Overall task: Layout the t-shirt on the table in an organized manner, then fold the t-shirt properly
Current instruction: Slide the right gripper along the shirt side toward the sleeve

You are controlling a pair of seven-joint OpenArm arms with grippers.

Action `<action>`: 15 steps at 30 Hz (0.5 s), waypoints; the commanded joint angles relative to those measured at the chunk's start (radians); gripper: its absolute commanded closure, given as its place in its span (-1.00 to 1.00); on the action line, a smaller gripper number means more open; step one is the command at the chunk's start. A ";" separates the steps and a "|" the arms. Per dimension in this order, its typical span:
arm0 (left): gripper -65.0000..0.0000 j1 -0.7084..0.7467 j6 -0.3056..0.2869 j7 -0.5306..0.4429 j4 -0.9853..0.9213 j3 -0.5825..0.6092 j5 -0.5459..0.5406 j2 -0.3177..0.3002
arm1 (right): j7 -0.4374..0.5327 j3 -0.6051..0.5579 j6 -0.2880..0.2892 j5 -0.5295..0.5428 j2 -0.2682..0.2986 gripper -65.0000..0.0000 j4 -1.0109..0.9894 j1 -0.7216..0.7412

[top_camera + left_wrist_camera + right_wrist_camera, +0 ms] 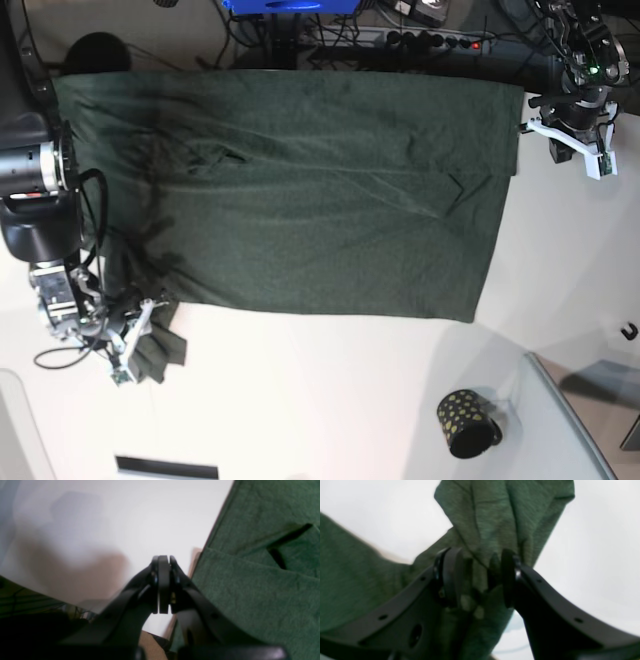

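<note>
The dark green t-shirt [300, 190] lies spread wide over the white table [330, 400], with a few creases. One sleeve [160, 350] sits bunched at its lower left corner. My right gripper [135, 345] is at that sleeve. In the right wrist view its jaws stand open around a loose fold of the green fabric [492, 517], which is not pinched between them. My left gripper [163, 561] is shut on nothing, hovering over bare table just off the shirt's edge [250, 585]. In the base view it hangs at the shirt's upper right corner [580, 150].
A small black cup with gold dots [468, 423] stands on the table at the lower right, beside a clear curved panel [570, 420]. Cables and a power strip [430, 40] run along the back edge. The table's edge [37, 592] shows in the left wrist view.
</note>
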 commanded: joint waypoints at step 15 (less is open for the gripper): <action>1.00 -0.001 -0.001 -0.024 0.015 -0.005 -0.007 -0.014 | 0.091 -0.001 -0.143 0.003 0.001 0.27 -0.021 0.016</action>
